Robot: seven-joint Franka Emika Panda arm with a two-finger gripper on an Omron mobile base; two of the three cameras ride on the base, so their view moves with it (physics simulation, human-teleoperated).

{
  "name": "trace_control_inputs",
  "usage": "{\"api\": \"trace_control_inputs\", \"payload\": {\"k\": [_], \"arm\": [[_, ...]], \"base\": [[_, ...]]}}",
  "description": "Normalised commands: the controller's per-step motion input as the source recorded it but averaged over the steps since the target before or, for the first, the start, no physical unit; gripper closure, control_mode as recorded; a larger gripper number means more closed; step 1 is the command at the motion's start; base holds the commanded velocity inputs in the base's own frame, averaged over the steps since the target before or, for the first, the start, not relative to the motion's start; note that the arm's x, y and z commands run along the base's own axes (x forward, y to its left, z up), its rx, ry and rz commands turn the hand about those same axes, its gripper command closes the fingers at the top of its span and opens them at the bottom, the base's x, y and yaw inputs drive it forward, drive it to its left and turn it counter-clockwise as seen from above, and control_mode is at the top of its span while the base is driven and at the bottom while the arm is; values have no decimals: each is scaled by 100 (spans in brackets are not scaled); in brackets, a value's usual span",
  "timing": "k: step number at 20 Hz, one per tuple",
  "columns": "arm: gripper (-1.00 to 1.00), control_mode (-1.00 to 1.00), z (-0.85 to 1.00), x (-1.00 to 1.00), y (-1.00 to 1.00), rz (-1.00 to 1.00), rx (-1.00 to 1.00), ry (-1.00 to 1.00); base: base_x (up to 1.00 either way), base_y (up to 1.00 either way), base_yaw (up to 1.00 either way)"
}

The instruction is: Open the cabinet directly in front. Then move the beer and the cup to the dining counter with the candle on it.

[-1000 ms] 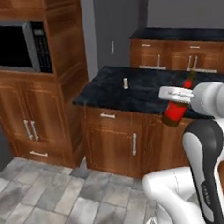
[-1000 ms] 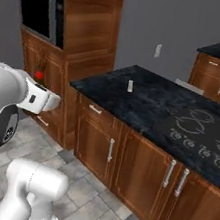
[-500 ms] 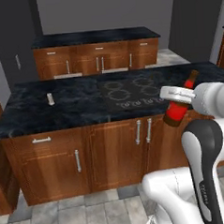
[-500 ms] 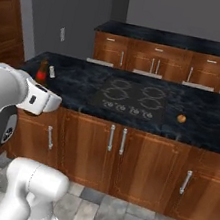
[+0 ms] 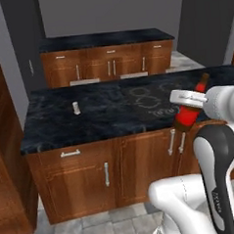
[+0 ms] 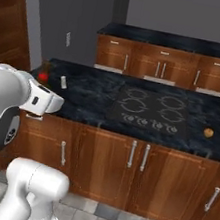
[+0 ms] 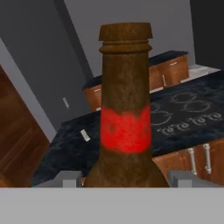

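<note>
My gripper [image 5: 186,99] is shut on the beer [image 5: 189,113], a dark brown bottle with a red label that leans slightly, held in the air just short of the dining counter's front edge. In the hand view the beer [image 7: 126,127] rises between the two fingertips [image 7: 70,179]. The dining counter [image 5: 114,120] is black marble over brown cabinets. The cream candle [image 5: 76,107] stands on its left part, well left of the bottle; the same candle [image 6: 63,82] and a bit of the beer [image 6: 43,76] appear past my arm. The cup and the cabinet are out of view.
A cooktop [image 6: 150,110] is set in the island's middle. A small orange thing [image 6: 208,132] lies on its right end. Behind it runs a second black counter [image 6: 169,41] on brown cabinets. Tall brown woodwork [image 6: 10,19] stands at the left. The floor is grey tile [image 5: 86,228].
The whole picture has shifted as the base turned and drove: the island now lies squarely in front, with the candle closer. The bottle stays in my gripper.
</note>
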Motion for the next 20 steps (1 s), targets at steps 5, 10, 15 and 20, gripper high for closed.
{"api": "trace_control_inputs", "payload": {"k": [5,10,15,20], "arm": [[100,100,0,0,0,0,0,0],[100,100,0,0,0,0,0,0],[100,100,0,0,0,0,0,0],[100,-100,-44,42,7,9,-6,7]], "base": [[73,57,-13],[85,5,-8],[51,0,0],[0,0,0]]}}
